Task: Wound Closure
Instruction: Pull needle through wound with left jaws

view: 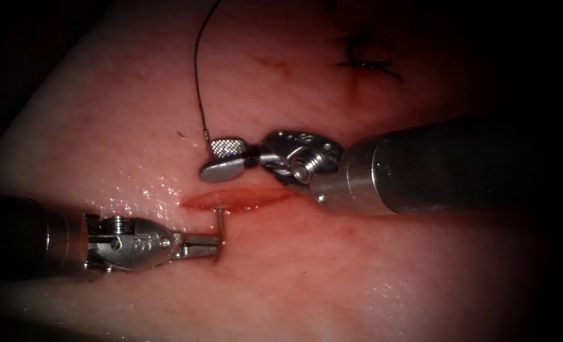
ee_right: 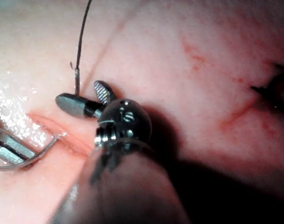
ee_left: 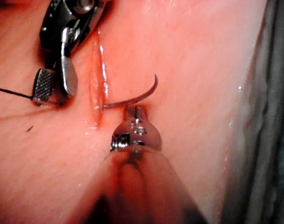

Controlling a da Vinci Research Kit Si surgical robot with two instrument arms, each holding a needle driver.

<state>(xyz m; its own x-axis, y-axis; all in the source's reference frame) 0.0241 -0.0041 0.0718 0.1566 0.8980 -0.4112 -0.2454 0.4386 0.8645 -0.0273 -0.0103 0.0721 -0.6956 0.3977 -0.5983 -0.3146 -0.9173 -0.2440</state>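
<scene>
Needle [ee_left: 132, 99]: curved, standing across the cut [view: 240, 199] near its left end. One end goes into the tissue [view: 135, 126] at the cut's lip; the rest arcs up free on the near side of the cut, toward the left arm's tool. In the endoscope view it reads as a short upright sliver [view: 220, 223] just below the cut. In the right wrist view its curve [ee_right: 39, 156] runs from the cut around to the left tool's jaws.

Left claw [view: 213, 246]: comes in from the picture's left, below the cut. Jaws clenched, tip touching the needle's free part, about mid-curve as far as the left wrist view [ee_left: 134, 112] lets me judge. Grasp looks real but the contact spot is small.

Right claw [view: 225, 158]: comes in from the right, above the cut. Jaws parted, grasping nothing; the two pads lie just over the tissue beside the cut's upper lip. Same parted state in the left wrist view [ee_left: 53, 86] and the right wrist view [ee_right: 88, 99].

Thread [view: 197, 69]: dark strand running from the top edge down to a point beside the right claw's upper jaw, ending there at the tissue surface.

Finished stitches [view: 366, 60]: dark, upper right, well apart from both tools.

Red fluid [view: 265, 197]: lies in the cut.
</scene>
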